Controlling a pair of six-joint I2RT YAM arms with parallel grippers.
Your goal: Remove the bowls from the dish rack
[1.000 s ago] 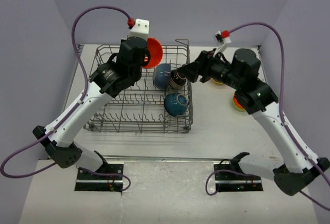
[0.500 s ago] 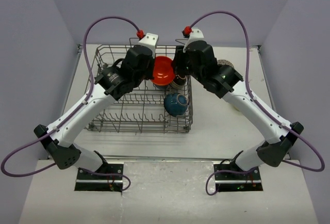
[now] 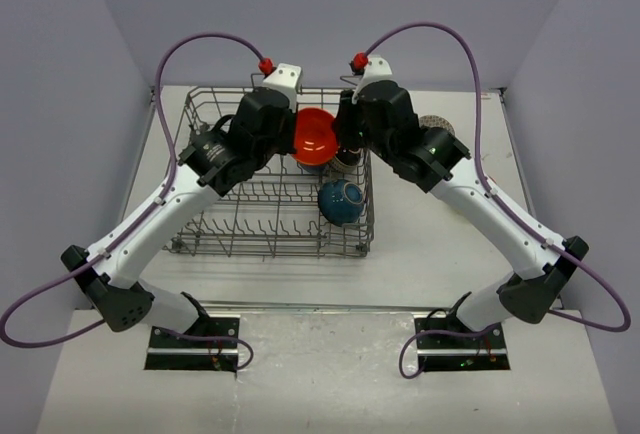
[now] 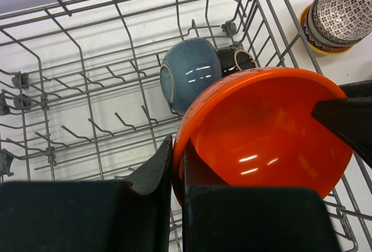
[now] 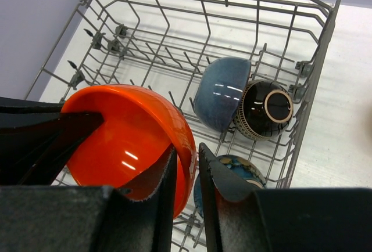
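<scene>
Left gripper [image 4: 177, 147] clamps the rim of the orange bowl [image 4: 261, 130] over the dish rack [image 3: 262, 216], and right gripper is closing on the opposite rim.

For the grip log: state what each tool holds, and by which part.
Only the left tool holds the orange bowl above the dish rack: it pinches its rim on one side, right tool is still closing on the rim opposite.

1. It was a robot lab cell: plain lilac walls [image 3: 60, 74] boxed in a white table [image 3: 440, 244].
2. Two arms [image 3: 160, 209] stood bolted on black plates [image 3: 195, 344] at its near edge, purple cables [image 3: 205, 42] looping overhead.
3. A wire rack [image 3: 260, 224] of bowls [image 3: 340, 201] sat straight on the tabletop.
</scene>
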